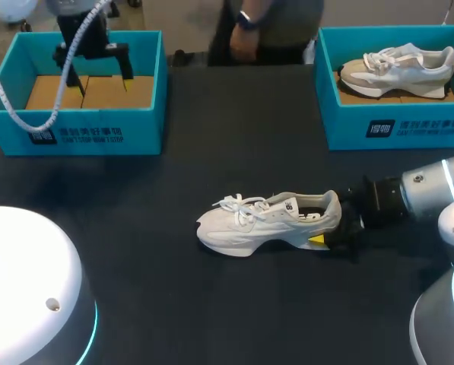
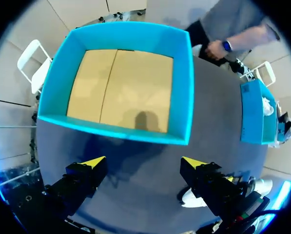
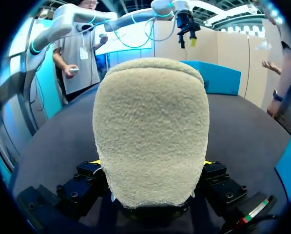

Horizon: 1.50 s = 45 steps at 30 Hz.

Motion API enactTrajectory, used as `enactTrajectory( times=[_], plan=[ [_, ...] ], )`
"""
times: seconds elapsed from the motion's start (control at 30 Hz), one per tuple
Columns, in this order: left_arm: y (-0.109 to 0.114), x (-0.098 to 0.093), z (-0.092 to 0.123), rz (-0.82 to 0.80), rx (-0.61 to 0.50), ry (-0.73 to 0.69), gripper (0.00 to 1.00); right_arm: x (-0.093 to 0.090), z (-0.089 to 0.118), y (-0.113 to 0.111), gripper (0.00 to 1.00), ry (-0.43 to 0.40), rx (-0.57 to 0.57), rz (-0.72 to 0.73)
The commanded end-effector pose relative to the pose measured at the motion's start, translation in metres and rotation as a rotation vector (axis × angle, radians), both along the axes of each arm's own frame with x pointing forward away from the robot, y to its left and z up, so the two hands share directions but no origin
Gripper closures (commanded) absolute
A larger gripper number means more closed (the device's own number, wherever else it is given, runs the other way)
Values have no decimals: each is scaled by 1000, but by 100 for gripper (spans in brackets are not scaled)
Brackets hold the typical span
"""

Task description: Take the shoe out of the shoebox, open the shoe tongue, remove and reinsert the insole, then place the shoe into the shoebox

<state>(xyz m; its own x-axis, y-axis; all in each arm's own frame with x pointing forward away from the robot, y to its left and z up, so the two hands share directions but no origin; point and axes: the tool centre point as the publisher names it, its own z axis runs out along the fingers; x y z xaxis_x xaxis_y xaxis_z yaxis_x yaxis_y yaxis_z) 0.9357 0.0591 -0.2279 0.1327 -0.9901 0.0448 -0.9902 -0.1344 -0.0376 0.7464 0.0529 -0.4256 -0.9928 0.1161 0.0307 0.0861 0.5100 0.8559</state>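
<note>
The right gripper point(image 1: 331, 228) is clamped on the fuzzy heel of a white lace-up sneaker point(image 1: 268, 222), one finger on each side. The heel hides most of both fingers, and one yellow tip shows. The sneaker lies on its sole on the dark tabletop point(image 1: 211, 167), right of middle, toe towards the left edge. The left gripper point(image 2: 143, 163) hangs with fingers wide apart over an empty turquoise cardboard shoebox point(image 1: 74, 122) at the far left corner. A second turquoise shoebox point(image 1: 394, 125) at the far right corner holds a grey-and-white sneaker point(image 1: 398, 68).
</note>
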Motion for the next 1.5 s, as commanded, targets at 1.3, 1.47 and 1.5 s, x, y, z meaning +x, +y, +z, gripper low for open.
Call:
enactTrajectory(
  times=[1.3,1.47,1.5],
  plan=[
    [-127,-130,-4,-30,36,10,0,2,-2,3,100,0,-5,-2],
    [-136,-135,-6,-38,25,11,0,2,-2,3,100,0,-5,-2],
    [-136,-135,-6,-38,25,11,0,2,-2,3,100,0,-5,-2]
  ],
)
